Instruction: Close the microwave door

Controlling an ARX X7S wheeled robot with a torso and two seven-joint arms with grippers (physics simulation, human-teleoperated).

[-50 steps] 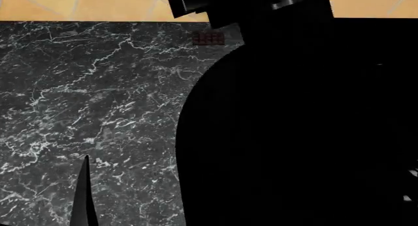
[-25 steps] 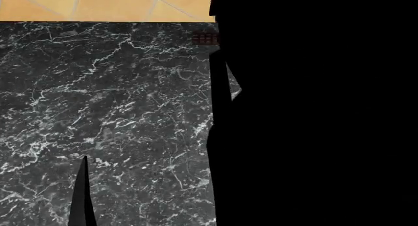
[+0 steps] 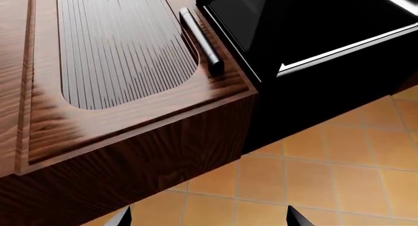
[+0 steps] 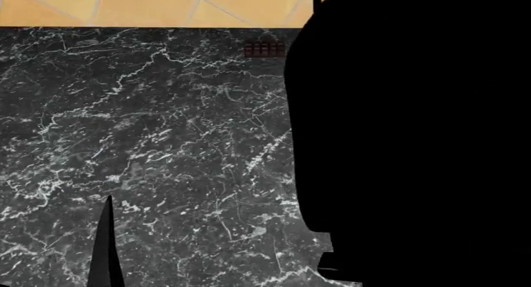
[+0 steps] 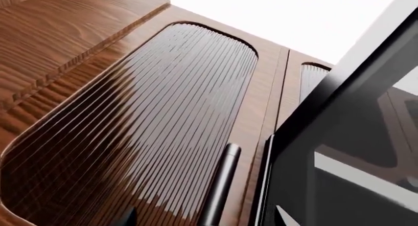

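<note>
Although the head view takes in a wide stretch of black marble counter (image 4: 141,144), nearly its whole right half is blotted out by a featureless black mass (image 4: 415,144) — whether that is the right arm, the microwave or its door cannot be told. A small dark red block (image 4: 265,49) sits near the counter's far edge, just beside that mass, too small to identify. A thin black spike (image 4: 106,250) rises from the bottom edge at the left, cut off by the frame. An orange tiled wall (image 4: 166,4) shows beyond the counter.

From the left wrist, a wooden cabinet (image 3: 130,138) with a ribbed panel (image 3: 124,45) and a dark bar handle (image 3: 202,40) stands beside a black appliance (image 3: 313,74) with a bright trim line; which appliance it is cannot be told. Only the two fingertips of the left gripper (image 3: 207,217) poke into the frame, well apart, with nothing between them.

From the right wrist, a ribbed cabinet door (image 5: 144,133) and a black handle (image 5: 219,187) fill the picture, with a dark glassy panel (image 5: 346,152) — possibly the microwave door, swung out on edge — cutting across one side. The right gripper (image 5: 203,217) shows only its fingertips (image 5: 282,217), spread and holding nothing.
</note>
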